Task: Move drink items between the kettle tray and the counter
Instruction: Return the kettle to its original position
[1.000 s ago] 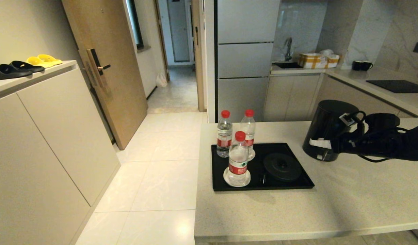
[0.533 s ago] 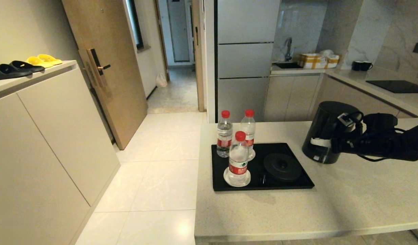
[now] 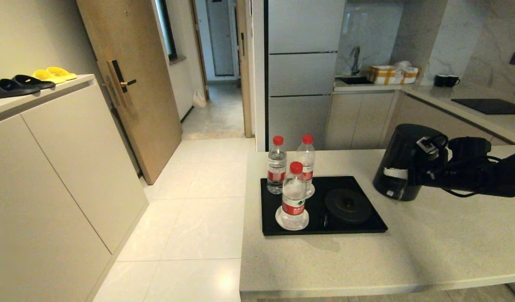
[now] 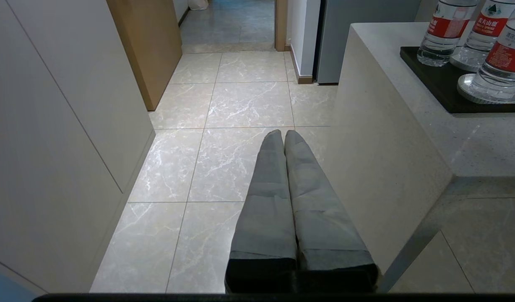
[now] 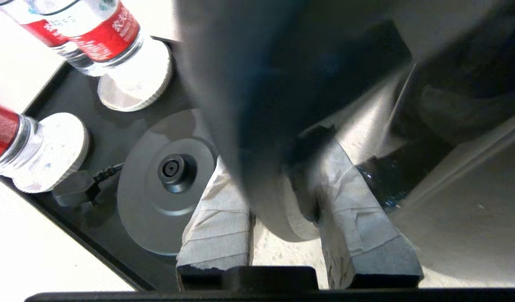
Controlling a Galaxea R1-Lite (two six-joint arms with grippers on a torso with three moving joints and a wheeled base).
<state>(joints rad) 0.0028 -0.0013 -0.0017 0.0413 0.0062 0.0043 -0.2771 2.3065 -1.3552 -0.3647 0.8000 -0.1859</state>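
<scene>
The black kettle (image 3: 402,159) leans slightly at the counter's (image 3: 408,260) right side, just right of the black kettle tray (image 3: 366,228). My right gripper (image 3: 394,179) is shut on the kettle's handle (image 5: 274,167), which sits between the taped fingers (image 5: 217,218). The round kettle base (image 3: 347,205) on the tray is bare. Three red-capped water bottles (image 3: 294,195) stand at the tray's left end, two of them on white saucers. My left gripper (image 4: 282,136) hangs shut and empty over the floor, left of the counter.
The counter's left edge (image 4: 366,84) drops to the tiled floor. A cream cabinet (image 3: 52,167) with slippers stands at the left. Beyond the counter are a sink, boxes, two black mugs (image 3: 446,80) and a black hob (image 3: 488,105).
The kettle has tipped a little in my right gripper, and the gripper has risen slightly. The bottles, the tray and my left arm have not moved.
</scene>
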